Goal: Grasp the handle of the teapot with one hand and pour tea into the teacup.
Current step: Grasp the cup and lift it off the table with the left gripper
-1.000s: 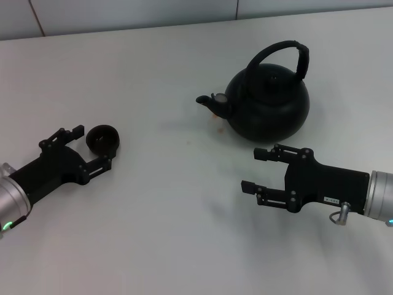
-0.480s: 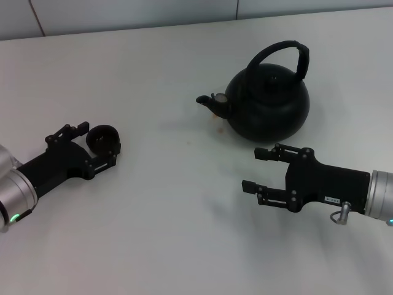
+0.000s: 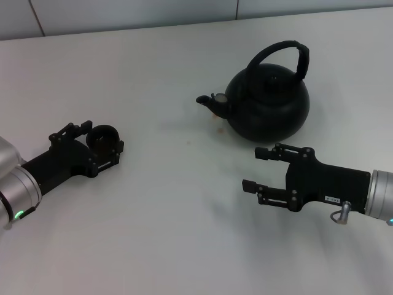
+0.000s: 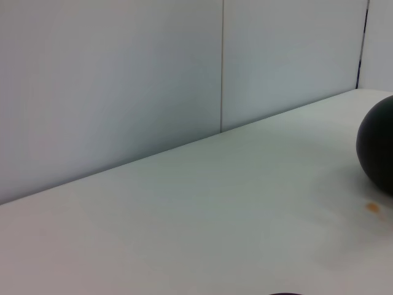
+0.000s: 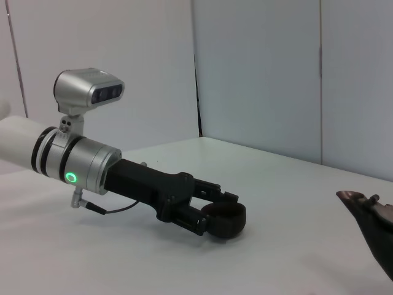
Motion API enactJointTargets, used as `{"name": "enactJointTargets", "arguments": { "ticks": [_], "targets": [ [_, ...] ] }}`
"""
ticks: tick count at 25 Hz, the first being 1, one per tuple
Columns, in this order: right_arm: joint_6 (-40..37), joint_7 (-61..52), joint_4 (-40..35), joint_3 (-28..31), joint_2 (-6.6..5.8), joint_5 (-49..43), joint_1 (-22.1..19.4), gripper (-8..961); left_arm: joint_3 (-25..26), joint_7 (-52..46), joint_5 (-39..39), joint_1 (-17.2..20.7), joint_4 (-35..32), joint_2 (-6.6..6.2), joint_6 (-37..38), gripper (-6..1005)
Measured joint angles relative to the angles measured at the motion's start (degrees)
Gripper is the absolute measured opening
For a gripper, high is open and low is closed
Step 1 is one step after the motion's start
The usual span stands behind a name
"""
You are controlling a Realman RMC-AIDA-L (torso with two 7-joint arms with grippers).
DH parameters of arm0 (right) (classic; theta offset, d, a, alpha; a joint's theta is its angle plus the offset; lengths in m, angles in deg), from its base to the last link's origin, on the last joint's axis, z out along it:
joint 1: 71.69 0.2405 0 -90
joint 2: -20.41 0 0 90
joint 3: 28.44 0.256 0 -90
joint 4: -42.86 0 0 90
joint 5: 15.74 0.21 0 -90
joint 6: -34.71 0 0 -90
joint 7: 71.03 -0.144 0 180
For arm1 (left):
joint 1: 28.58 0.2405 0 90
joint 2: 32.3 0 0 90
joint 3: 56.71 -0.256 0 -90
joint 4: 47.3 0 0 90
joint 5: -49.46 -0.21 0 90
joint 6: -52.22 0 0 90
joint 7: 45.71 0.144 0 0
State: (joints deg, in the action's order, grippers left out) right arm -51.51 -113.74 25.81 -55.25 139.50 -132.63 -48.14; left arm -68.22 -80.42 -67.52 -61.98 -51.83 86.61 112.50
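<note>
The black teapot stands on the white table at the far right, its spout pointing left and its arched handle upright over the lid. The small black teacup sits at the left. My left gripper is open with one finger on each side of the teacup; the right wrist view shows it around the cup. My right gripper is open and empty, low over the table just in front of the teapot. The teapot's body shows at the edge of the left wrist view.
The white table runs back to a grey wall. A small orange spot lies on the table below the spout. The teapot's spout shows at the edge of the right wrist view.
My left gripper has slid forward so that the teacup now lies between its fingers. The teacup, the teapot and my right gripper have stayed where they were.
</note>
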Motion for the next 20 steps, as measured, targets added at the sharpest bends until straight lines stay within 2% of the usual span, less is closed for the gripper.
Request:
{"name": "enactJointTargets", "arguments": {
  "ticks": [17,20],
  "targets": [
    [0.0,0.0,0.0,0.0,0.0,0.15,0.0,718,-0.21,0.0,0.0,0.19,0.05,-0.02,-0.05,846],
    [0.0,0.0,0.01,0.0,0.0,0.17,0.0,718,-0.21,0.0,0.0,0.24,0.05,-0.07,-0.02,769]
  ]
}}
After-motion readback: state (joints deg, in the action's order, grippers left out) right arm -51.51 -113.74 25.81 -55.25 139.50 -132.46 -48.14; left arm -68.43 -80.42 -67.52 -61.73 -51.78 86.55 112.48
